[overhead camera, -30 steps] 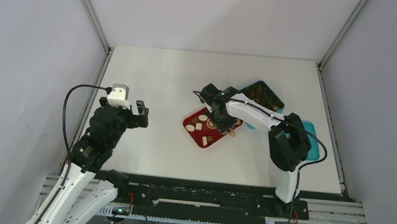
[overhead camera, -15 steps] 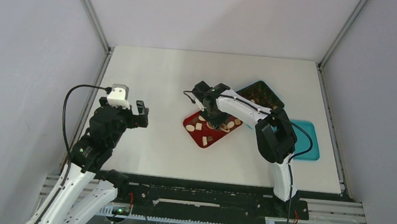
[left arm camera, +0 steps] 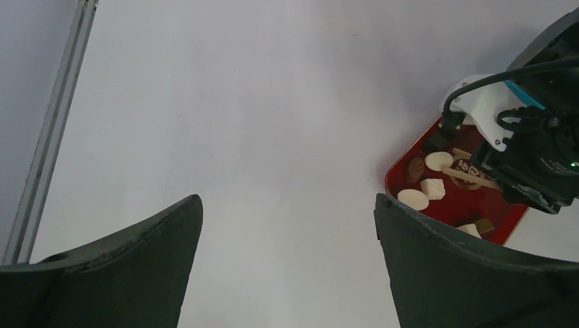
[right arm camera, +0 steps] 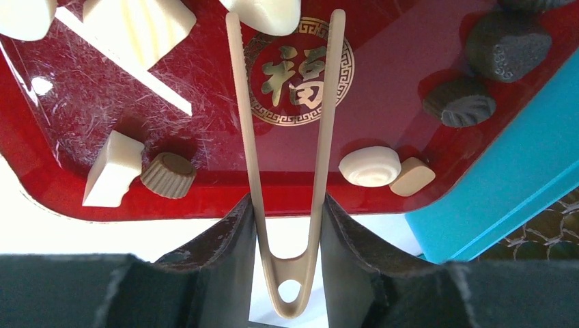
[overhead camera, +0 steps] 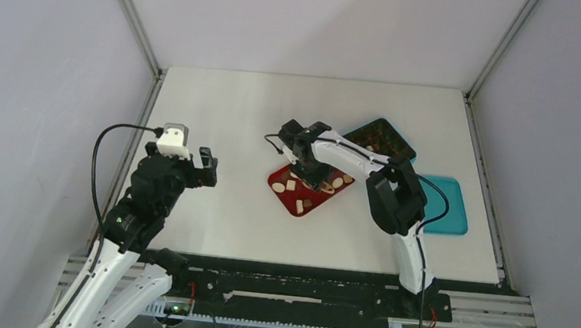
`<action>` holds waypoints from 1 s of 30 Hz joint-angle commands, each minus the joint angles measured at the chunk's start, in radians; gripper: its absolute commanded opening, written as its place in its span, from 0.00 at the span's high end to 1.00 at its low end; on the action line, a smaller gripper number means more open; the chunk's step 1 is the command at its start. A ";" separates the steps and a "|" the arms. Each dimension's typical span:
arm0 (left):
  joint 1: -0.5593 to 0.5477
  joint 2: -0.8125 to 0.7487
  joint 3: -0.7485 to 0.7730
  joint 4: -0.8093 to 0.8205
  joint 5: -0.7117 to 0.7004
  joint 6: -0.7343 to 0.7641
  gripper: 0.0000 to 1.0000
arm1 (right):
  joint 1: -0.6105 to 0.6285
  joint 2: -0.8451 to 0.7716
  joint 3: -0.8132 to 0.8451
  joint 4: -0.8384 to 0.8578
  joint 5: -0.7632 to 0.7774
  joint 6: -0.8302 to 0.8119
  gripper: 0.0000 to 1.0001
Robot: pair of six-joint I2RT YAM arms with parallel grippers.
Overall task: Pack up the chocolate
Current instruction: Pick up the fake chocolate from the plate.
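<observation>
The right gripper is half closed on the bend end of the wooden tongs. Their two arms spread over the red tray, one on each side of its gold medallion with the character 福. The chocolate lies loose in the tray around this medallion: cream pieces beyond the tongs' tips, a tan cup by the rim nearest the gripper, dark pieces on the side next to the teal box. The left gripper is wide open and empty, well apart from the tray.
</observation>
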 commanded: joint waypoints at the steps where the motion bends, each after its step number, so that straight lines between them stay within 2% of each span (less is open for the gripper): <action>1: 0.008 -0.007 -0.020 0.027 0.008 -0.004 0.00 | 0.007 0.010 0.054 -0.003 -0.001 -0.024 0.57; 30: 0.008 -0.016 -0.021 0.027 0.009 -0.004 0.00 | 0.042 0.079 0.142 -0.020 0.037 -0.031 0.56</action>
